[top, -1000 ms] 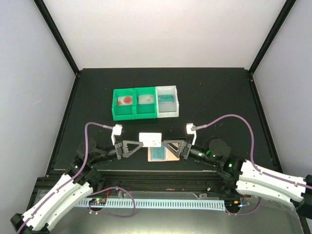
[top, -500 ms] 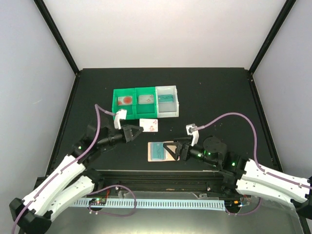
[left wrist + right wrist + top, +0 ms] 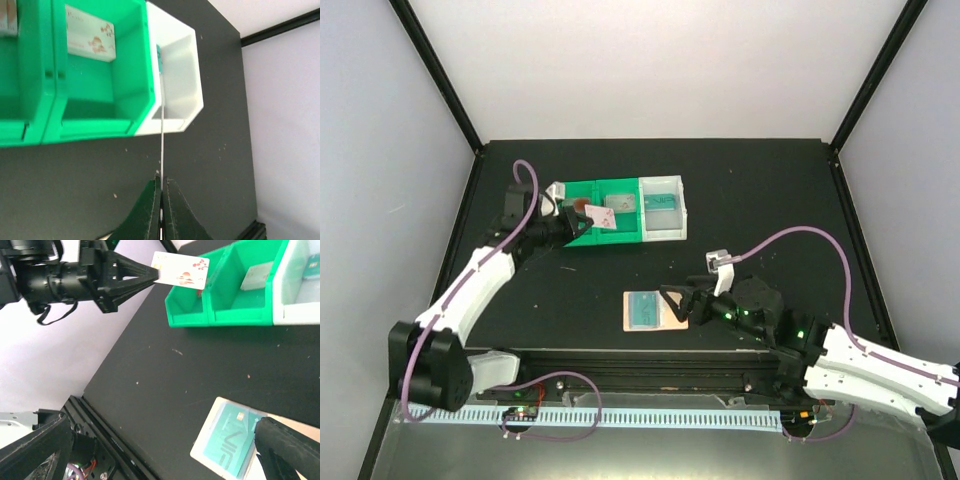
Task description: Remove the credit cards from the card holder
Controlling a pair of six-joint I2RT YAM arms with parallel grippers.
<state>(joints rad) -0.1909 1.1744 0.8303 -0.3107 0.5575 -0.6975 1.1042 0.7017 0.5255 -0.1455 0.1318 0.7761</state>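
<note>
Currently the left gripper (image 3: 586, 222) is pinched tight on one end of a white card (image 3: 603, 217) with red flower marks. It holds the card tilted above the green end of the bin (image 3: 620, 240), which lies just ahead of its fingertips. Which green compartment lies under the card cannot be told for sure. The compartment next to the white one already holds a look-alike card (image 3: 90, 32), so that one is probably the target.

To set it down well, the arm should centre the card over one compartment, clear of the dividing wall. It should then dip the free end inside and only then open.

The right gripper (image 3: 673, 303) stands wide, holding nothing, with the holder (image 3: 207, 426) just beside and beneath it on the surface. A teal card (image 3: 643, 311) lies in the holder, so it is not yet out.
</note>
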